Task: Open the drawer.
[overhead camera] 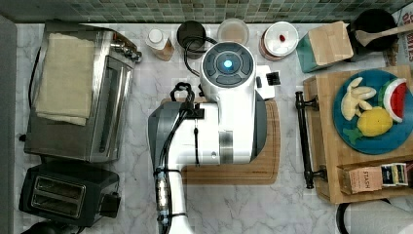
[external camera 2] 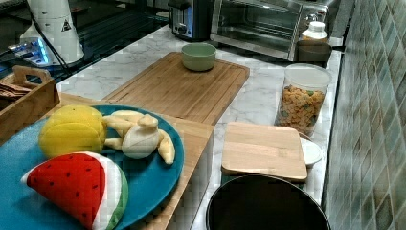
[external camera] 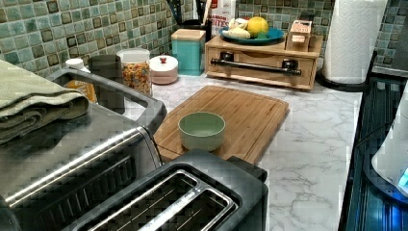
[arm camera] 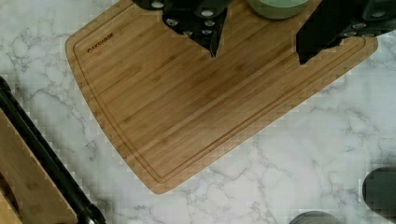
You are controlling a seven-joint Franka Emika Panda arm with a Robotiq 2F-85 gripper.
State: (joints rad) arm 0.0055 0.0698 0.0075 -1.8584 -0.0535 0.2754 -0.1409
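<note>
The drawer (external camera: pixel 263 67) is the front of a bamboo stand at the back of the left view, flush with its frame, so it looks closed. Its long black bar handle (external camera: pixel 255 66) runs along the panel. In the top view the handle (overhead camera: pixel 304 139) lies at the stand's left side. The wrist view catches the handle (arm camera: pixel 44 156) and the drawer front (arm camera: pixel 21 184) at one edge. My gripper (arm camera: pixel 257 57) is open, hanging above the bamboo cutting board (arm camera: pixel 187 98) and apart from the handle, holding nothing. The white arm (overhead camera: pixel 229 112) covers the board in the top view.
A green bowl (external camera: pixel 201 130) sits on the cutting board (external camera: pixel 240 113). A blue plate (overhead camera: pixel 375 146) of toy fruit and a tea box (overhead camera: pixel 372 178) rest on the stand. A toaster oven (overhead camera: pixel 78 92), toaster (overhead camera: pixel 63 192), jars (external camera: pixel 135 70), teal canister (external camera: pixel 188 50) and paper towel roll (external camera: pixel 353 38) line the counter.
</note>
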